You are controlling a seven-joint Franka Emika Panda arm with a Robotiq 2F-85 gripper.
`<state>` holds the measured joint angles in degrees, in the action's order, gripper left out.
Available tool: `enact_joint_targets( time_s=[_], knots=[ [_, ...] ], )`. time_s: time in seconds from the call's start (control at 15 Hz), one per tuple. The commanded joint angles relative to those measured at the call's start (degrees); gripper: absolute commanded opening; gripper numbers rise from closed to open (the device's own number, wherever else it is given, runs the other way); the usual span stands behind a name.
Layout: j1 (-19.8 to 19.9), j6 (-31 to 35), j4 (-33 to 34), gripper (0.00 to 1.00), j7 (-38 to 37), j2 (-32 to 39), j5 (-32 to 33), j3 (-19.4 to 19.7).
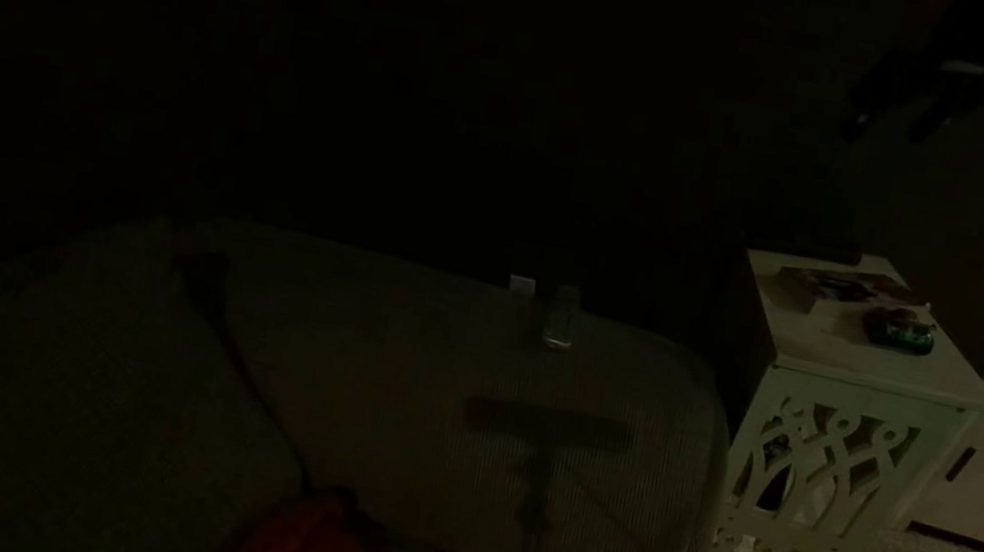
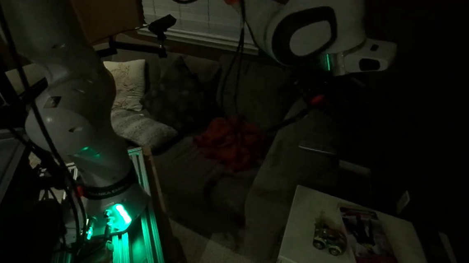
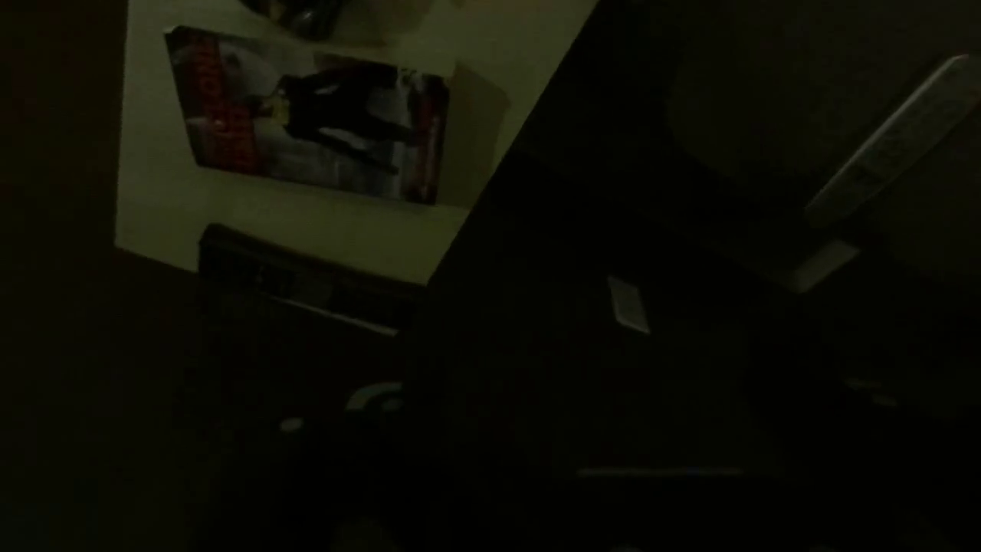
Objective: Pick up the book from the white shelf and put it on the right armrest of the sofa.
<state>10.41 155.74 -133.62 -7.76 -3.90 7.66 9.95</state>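
Observation:
The book lies flat on top of the white shelf. Its dark figure cover also shows in an exterior view and at the upper left of the wrist view. My gripper hangs above the shelf, its two fingers apart with nothing seen between them. In the wrist view the gripper is very dark, with faint finger parts wide apart. The book is off to the left of the jaws there. The grey sofa armrest stands beside the shelf, also dim in an exterior view.
A small toy car sits beside the book on the shelf. A dark object lies along the shelf's edge. A clear object lies on the armrest. An orange cloth lies on the sofa seat. The room is very dark.

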Motion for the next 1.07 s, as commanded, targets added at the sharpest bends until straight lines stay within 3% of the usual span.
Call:
enact_joint_targets(
  time_s=[0.0, 0.07, 0.33, 0.6, 0.8, 1.0],
  knots=[
    [2.7, -1.1, 8.5, 1.00, -15.3, 9.5, 13.6, 1.1],
    [1.4, 0.9, 3.5, 1.00, -8.0, 5.6, 7.5, 1.1],
    [0.8, -0.8, 8.8, 1.00, -16.3, 10.9, 14.5, 3.6],
    [-1.4, -15.0, 15.6, 1.00, -21.8, 17.7, 20.5, 5.3],
    [-2.5, -25.2, 20.9, 1.00, -19.4, 22.8, 16.7, 4.4],
    [-2.6, -30.4, 24.9, 1.00, -15.7, 27.3, 13.2, 3.7]
  ],
)
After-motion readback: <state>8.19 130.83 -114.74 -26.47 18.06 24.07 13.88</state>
